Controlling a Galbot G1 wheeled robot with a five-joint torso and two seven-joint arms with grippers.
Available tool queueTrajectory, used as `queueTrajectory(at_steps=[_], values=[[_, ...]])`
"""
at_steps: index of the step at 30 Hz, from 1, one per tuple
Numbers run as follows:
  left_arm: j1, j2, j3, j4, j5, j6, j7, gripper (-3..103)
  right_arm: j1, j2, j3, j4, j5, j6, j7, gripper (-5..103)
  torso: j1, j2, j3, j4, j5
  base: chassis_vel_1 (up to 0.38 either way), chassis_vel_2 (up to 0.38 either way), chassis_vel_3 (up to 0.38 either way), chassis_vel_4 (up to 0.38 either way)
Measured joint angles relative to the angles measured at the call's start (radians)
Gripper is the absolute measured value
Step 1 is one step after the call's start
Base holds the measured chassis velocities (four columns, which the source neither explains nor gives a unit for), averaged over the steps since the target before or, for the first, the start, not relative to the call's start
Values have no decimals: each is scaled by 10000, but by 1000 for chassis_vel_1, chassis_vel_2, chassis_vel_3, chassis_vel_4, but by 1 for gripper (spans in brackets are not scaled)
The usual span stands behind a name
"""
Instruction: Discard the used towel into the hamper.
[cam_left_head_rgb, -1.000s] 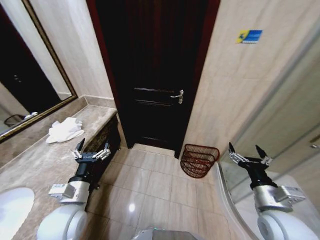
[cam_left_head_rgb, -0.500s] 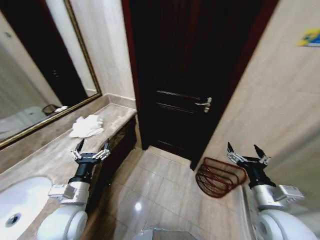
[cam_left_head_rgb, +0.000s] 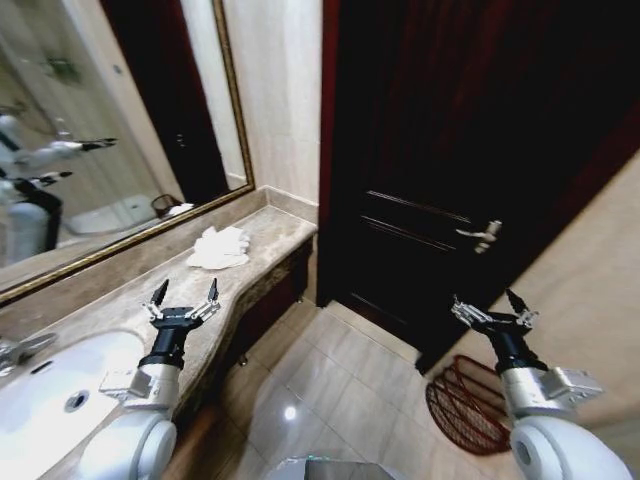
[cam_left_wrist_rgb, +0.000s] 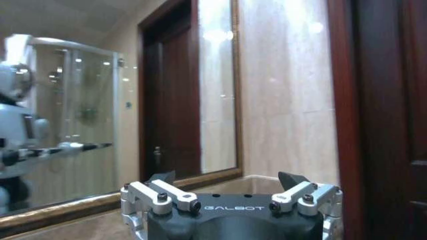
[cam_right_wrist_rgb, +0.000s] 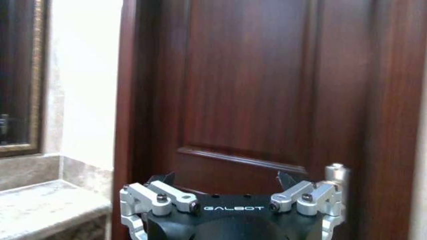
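Observation:
A crumpled white towel (cam_left_head_rgb: 220, 247) lies on the marble counter (cam_left_head_rgb: 120, 300) near its far end, below the mirror. My left gripper (cam_left_head_rgb: 184, 292) hovers open over the counter, short of the towel, with nothing between its fingers; it is also seen open in the left wrist view (cam_left_wrist_rgb: 227, 179). The hamper (cam_left_head_rgb: 472, 402), a reddish-brown wire basket, stands on the floor at the lower right beside the wall. My right gripper (cam_left_head_rgb: 489, 306) is open and empty above the hamper, facing the dark door; the right wrist view shows the same open gripper (cam_right_wrist_rgb: 227, 178).
A dark wooden door (cam_left_head_rgb: 470, 170) with a metal handle (cam_left_head_rgb: 482, 236) fills the middle. A large framed mirror (cam_left_head_rgb: 100, 130) runs along the left wall. A white sink (cam_left_head_rgb: 50, 385) is set in the near counter. Tiled floor (cam_left_head_rgb: 320, 390) lies between counter and hamper.
The whole head view has swung leftward: towel, door and hamper all shifted right in the picture and more mirror and sink came in. Both grippers stay open as before.

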Motion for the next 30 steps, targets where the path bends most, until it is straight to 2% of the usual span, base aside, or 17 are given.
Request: queueTrajectory(at_steps=[11, 15, 17, 19, 25, 30], values=[[9, -45, 33, 92, 22, -185, -123, 100, 15, 37, -72, -12, -32, -26, -24, 100, -1, 0, -1, 5, 0, -30, 214, 213, -31], [27, -73, 39, 94, 50, -279, -143, 100, 24, 25, -72, -13, -33, -25, -27, 100, -1, 0, -1, -6, 0, -115, 121, 109, -124], [28, -72, 35, 94, 51, -279, -145, 100, 29, 25, -76, -13, -33, -26, -28, 100, 0, 0, 0, -7, -2, -134, 106, 108, -125], [29, -56, 20, 93, 54, -275, -150, 100, 41, 33, -104, -6, -41, -31, -48, 100, -1, 0, 0, 6, 3, -109, 127, 132, -106], [29, -65, 34, 93, 74, -225, -150, 100, -19, 77, -127, 32, -79, -34, -127, 100, -1, 0, 0, -2, 0, -117, 109, 113, -115], [37, -44, 41, 98, 89, -58, -150, 100, -40, 101, -139, 61, -99, -34, -157, 100, 0, 0, 0, 2, 1, -102, 112, 113, -123]])
